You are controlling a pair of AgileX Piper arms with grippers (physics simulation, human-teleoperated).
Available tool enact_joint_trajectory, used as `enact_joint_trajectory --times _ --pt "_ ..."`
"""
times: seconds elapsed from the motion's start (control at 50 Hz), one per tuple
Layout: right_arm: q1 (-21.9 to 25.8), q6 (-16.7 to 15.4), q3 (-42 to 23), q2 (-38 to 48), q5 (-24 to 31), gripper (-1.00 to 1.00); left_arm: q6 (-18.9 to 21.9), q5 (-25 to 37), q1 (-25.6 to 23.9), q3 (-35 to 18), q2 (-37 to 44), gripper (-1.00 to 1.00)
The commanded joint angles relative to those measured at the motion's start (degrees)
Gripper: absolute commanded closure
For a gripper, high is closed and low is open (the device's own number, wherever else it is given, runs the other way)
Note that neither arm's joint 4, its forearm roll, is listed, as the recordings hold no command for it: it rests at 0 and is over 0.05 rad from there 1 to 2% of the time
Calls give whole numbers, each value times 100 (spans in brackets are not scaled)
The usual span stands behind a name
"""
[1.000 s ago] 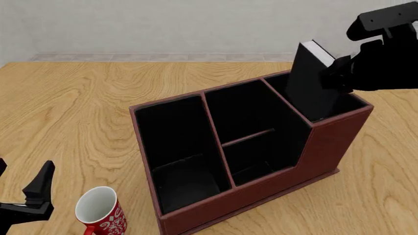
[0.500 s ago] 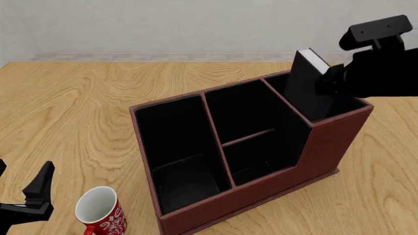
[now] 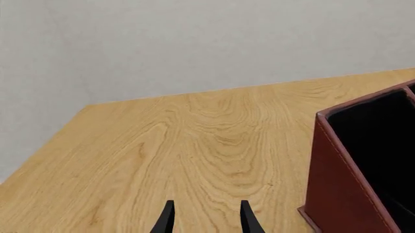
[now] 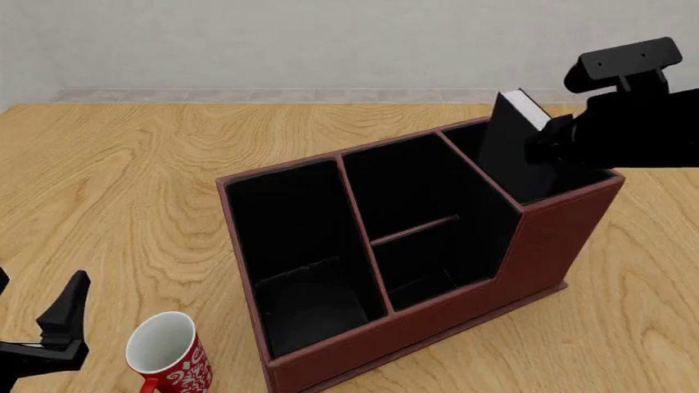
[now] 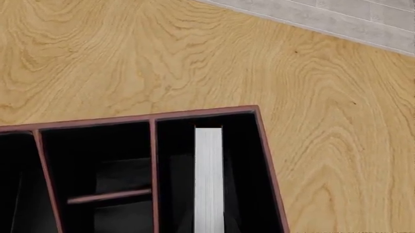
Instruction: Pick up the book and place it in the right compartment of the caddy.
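The black book [image 4: 511, 155] with white page edges stands tilted, its lower part inside the right compartment [image 4: 546, 176] of the reddish-brown caddy [image 4: 437, 323]. My right gripper [image 4: 549, 139] is shut on the book's upper edge, just above the compartment's rim. In the right wrist view the book's white page edge [image 5: 209, 179] runs down the middle of the narrow end section [image 5: 243, 170]; the fingertips show faintly at the bottom on either side of it. My left gripper [image 4: 60, 327] is open and empty at the near left, and its two fingertips [image 3: 170, 221] show over bare table beside the caddy's wall [image 3: 343, 179].
A red mug [image 4: 169, 356] with a white inside stands at the near left, between my left gripper and the caddy's wide section [image 4: 300, 254]. The middle section [image 4: 421, 221] has a crossbar. A grey wall [image 4: 327, 41] closes the table's far side.
The right gripper has lowered with the book, which now sits deeper in the right compartment. The left arm has not moved.
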Motion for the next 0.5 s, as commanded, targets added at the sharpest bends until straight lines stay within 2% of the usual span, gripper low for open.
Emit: enact_joint_trajectory --times 0.02,0.5 --pt "-71 117 -28 -8 -69 100 6 -31 1 0 32 -100" --pt "-63 146 231 -32 -179 100 3 -89 0 0 60 -100"
